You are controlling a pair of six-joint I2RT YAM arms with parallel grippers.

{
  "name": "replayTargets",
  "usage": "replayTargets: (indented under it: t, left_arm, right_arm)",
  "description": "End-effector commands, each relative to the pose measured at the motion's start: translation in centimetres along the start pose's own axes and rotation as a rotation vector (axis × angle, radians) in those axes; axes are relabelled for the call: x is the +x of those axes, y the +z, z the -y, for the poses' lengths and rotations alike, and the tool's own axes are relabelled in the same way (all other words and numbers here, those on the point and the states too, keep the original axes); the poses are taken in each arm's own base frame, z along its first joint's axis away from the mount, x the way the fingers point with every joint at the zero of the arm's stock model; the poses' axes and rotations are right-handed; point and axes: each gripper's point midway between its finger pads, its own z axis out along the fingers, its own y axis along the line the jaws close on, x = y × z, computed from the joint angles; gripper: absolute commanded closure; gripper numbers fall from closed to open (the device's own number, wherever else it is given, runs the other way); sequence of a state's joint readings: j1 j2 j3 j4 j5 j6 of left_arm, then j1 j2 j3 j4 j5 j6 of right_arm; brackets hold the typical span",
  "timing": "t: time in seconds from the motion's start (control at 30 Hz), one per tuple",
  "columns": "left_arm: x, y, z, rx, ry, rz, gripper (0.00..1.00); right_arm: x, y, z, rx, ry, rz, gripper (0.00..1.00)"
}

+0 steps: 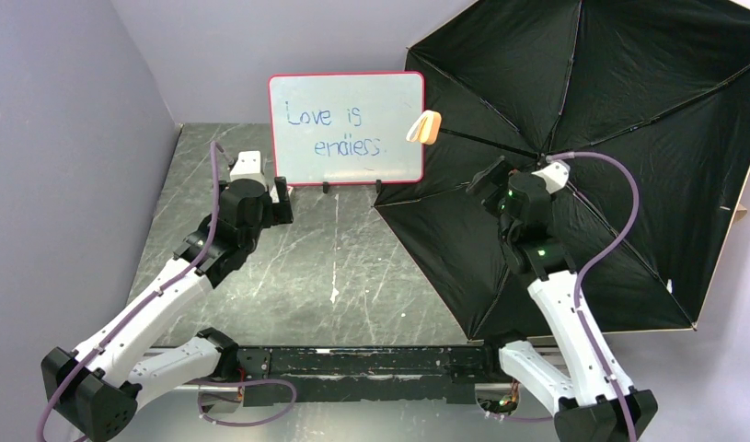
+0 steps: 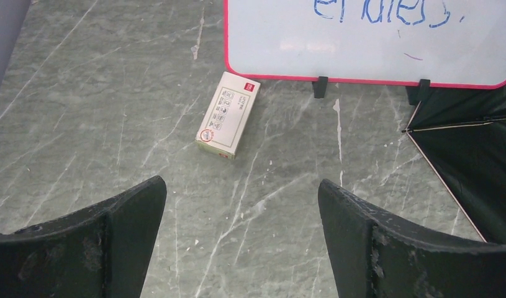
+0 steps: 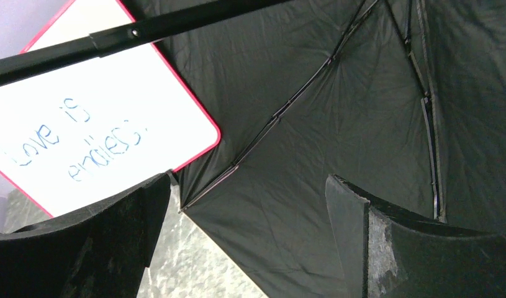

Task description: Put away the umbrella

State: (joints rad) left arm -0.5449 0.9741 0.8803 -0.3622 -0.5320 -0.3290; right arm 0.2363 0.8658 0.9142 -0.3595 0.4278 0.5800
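Left fingers (image 2: 95,242) and right fingers (image 3: 399,248) wide apart, empty; right ones near the open umbrella (image 1: 628,92), seemingly clear of it.

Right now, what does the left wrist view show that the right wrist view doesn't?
Left wrist only: a small white box lying on the table, and the black feet under the whiteboard. Right wrist only: the shaft and ribs of the umbrella. Both: the whiteboard, part of the open umbrella, the table, and an open, empty tool: left tool, right tool.
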Motion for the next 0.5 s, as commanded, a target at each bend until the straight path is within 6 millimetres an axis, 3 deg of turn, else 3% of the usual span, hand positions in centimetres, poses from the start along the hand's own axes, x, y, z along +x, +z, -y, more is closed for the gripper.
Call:
replayTargets:
  t: [0.0, 0.27, 0.47]
  left_arm:
    - [-2.7, -0.4, 0.7, 0.035, -0.046, 0.066, 0.05]
    - [-2.3, -0.5, 1.0, 0.058, -0.047, 0.052, 0.05]
    - [-2.1, -0.6, 0.9, 0.060, -0.044, 0.049, 0.05]
  right_arm:
    - [0.8, 0.3, -0.5, 0.014, 0.099, -0.066, 0.00]
    - [2.0, 2.7, 1.0, 0.049, 0.279, -0.198, 0.00]
    - [0.5, 3.8, 3.4, -0.056, 0.559, -0.259, 0.01]
